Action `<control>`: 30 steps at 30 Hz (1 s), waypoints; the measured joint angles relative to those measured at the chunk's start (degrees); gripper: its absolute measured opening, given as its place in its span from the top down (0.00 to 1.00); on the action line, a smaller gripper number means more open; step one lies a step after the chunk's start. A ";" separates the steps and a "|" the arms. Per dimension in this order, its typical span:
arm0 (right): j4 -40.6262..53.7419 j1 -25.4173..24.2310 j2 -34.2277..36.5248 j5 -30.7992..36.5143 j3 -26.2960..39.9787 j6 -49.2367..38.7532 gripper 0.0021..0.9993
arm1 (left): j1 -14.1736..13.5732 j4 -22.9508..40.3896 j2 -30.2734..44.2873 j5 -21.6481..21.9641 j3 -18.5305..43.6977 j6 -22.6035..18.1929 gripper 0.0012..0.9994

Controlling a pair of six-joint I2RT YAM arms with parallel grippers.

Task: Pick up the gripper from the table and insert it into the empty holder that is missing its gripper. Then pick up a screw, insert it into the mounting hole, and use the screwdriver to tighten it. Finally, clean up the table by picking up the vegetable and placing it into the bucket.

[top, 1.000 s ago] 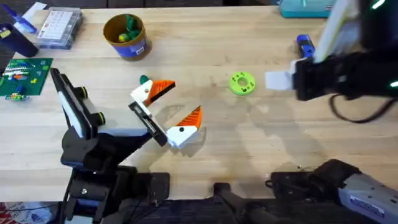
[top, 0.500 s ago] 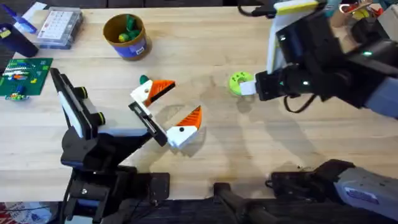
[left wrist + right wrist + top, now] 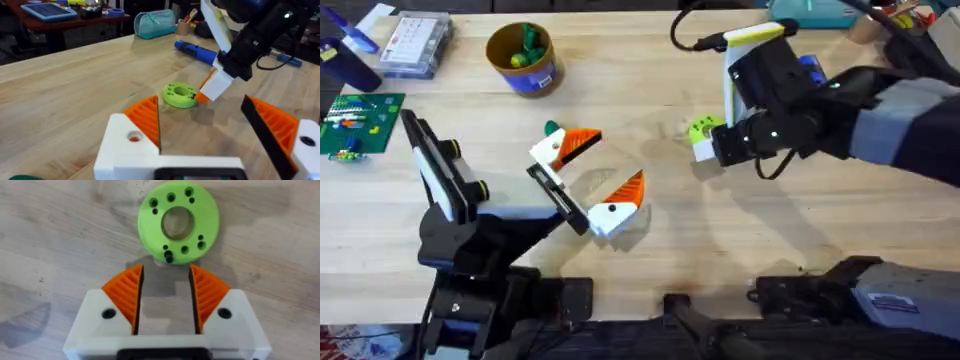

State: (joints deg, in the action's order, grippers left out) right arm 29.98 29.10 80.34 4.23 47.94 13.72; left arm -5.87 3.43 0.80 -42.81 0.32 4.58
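the right gripper (image 3: 708, 143) hangs low over the table (image 3: 800, 230), jaws spread with a gap between the orange pads, lined up just beside the flat disc, probably to straddle it. the left gripper (image 3: 582, 178) rests well away from the disc, jaws spread and empty. the bucket (image 3: 521, 58) stands far from the disc. since a second ago, the right gripper has closed in on the disc.

Even, bright light; soft shadows on the table (image 3: 650, 60); the left-wrist background is slightly blurred.
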 joint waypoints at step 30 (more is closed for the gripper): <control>-4.36 0.00 3.53 0.24 -0.02 0.02 0.74 | 0.00 -0.01 0.00 0.00 0.00 0.00 0.01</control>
State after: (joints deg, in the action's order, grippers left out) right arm 25.63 29.10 83.88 4.47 47.92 13.74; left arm -5.87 3.42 0.80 -42.81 0.32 4.58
